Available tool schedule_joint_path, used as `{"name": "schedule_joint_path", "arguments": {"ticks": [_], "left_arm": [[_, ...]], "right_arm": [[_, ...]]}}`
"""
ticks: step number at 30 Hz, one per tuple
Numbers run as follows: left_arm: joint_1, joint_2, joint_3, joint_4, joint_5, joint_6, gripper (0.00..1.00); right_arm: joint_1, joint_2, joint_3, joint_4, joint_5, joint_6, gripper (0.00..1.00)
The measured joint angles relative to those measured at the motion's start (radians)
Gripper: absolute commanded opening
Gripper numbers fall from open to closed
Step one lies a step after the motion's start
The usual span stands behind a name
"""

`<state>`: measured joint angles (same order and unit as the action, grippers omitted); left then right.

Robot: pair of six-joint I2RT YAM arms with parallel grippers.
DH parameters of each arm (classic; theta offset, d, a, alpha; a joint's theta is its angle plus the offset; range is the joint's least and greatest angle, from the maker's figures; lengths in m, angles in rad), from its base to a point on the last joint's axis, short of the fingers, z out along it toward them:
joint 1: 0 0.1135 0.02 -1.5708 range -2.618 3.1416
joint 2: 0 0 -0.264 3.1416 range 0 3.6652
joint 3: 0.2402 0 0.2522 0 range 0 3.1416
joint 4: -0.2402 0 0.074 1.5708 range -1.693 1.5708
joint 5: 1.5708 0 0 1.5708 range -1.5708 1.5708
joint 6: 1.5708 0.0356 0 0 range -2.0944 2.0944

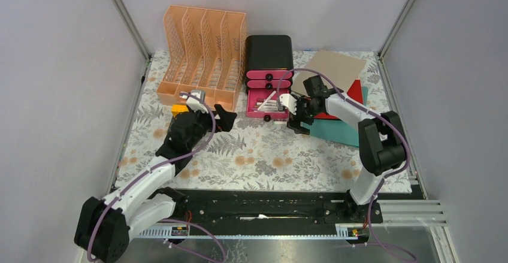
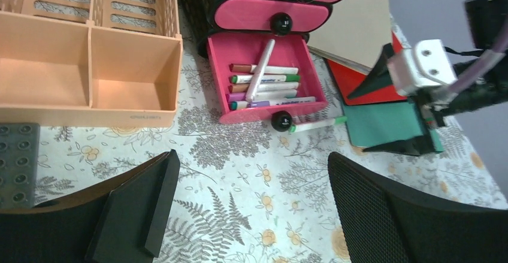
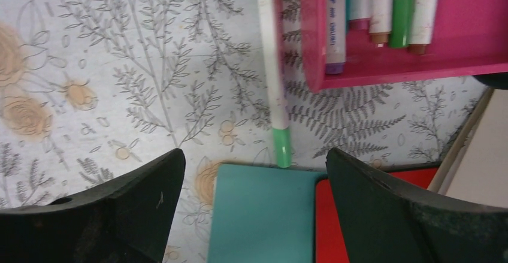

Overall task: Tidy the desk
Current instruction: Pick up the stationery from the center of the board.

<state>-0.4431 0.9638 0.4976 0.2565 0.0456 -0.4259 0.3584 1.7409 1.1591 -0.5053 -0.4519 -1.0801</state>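
The desk is covered by a pale cloth with ferns and orange flowers. My left gripper hovers open over bare cloth, in front of the file rack, with nothing between its fingers. My right gripper stands open just right of the open pink drawer, over the corner of a teal folder, and holds nothing. A white marker with green ends lies loose on the cloth beside the drawer. Several markers lie inside the drawer.
An orange slotted file rack stands at the back left, next to a black drawer box. Brown, red and teal folders overlap at the right. A yellow block and a grey studded plate lie near my left gripper.
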Motion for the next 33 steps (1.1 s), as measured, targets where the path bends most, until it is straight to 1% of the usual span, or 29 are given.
{"name": "schedule_joint_path", "arguments": {"ticks": [4, 10, 15, 22, 26, 30, 32, 33], "left_arm": [[0.000, -0.078, -0.040, -0.001, 0.015, -0.041, 0.99], [0.000, -0.140, -0.086, -0.016, 0.029, -0.080, 0.99], [0.000, -0.169, -0.117, -0.038, 0.030, -0.100, 0.99], [0.000, -0.172, -0.121, -0.045, 0.034, -0.114, 0.99], [0.000, -0.179, -0.121, -0.059, 0.034, -0.122, 0.99], [0.000, -0.193, -0.121, -0.078, 0.035, -0.128, 0.99], [0.000, -0.202, -0.121, -0.083, 0.038, -0.133, 0.99], [0.000, -0.207, -0.121, -0.083, 0.041, -0.137, 0.99]], "right_arm": [[0.002, 0.035, 0.022, 0.032, 0.023, 0.004, 0.88], [0.015, 0.104, 0.042, 0.055, 0.069, 0.021, 0.79], [0.023, 0.145, 0.054, 0.056, 0.095, 0.035, 0.67], [0.041, 0.157, 0.055, 0.055, 0.118, 0.049, 0.45], [0.068, 0.159, 0.055, 0.055, 0.141, 0.054, 0.25], [0.087, 0.160, 0.056, 0.055, 0.159, 0.059, 0.11], [0.090, 0.160, 0.056, 0.055, 0.165, 0.060, 0.00], [0.091, 0.159, 0.056, 0.055, 0.169, 0.059, 0.00]]}}
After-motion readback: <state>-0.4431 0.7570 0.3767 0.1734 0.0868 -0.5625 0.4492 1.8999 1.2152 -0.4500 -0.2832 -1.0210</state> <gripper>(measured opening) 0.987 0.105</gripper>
